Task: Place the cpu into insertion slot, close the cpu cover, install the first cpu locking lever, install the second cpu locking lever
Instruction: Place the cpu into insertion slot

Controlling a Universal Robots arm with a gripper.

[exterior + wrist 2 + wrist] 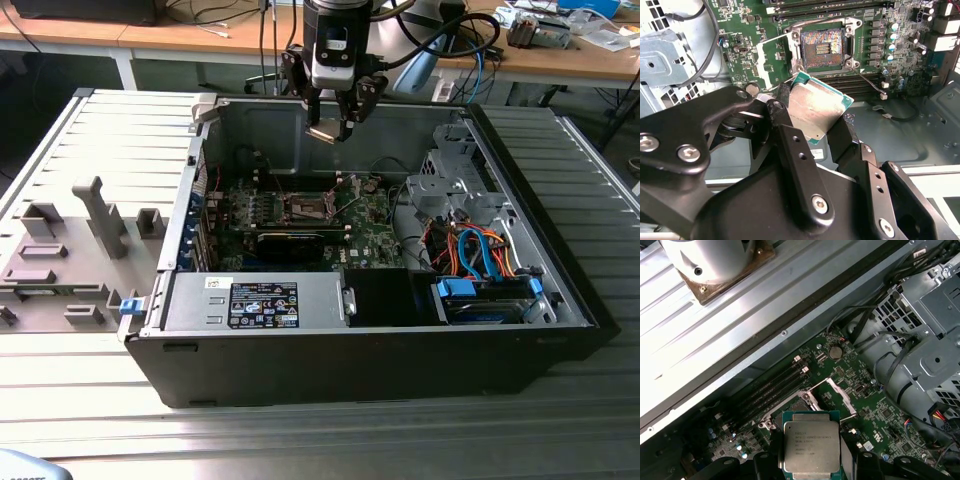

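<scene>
Up above the open case, well clear of the board: small flat square cpu (326, 133), silvery-grey metal lid on a green edge, hangs in the black two-finger gripper (337, 115). The fingers (790, 140) are clamped on two opposite edges of the chip. It sits tilted in the exterior view, not level with the board.

Below it, the insertion slot (822, 47), a square socket with a brownish-gold contact field and a dark metal rim, lies bare and has nothing seated in it. The cpu cover (774, 54), a thin metal frame plate with a square window, stands swung open at one side of the socket. One thin wire locking lever (871, 81) is released and angles out across the board on the other side. I can't make out the second lever for sure.

Around that: green circuit board (745, 30), a long black card (290, 240) lying just beside the socket area, all inside the dark steel computer case (350, 370).

My read is step one, placing the chip, with the chip picked and none of the four steps finished. Seating it calls for levelling the chip, squaring its edges to the socket rim and centring it over the contacts. It also needs a gentle straight drop clear of the raised cover and the loose lever. A skewed landing risks those contacts.
</scene>
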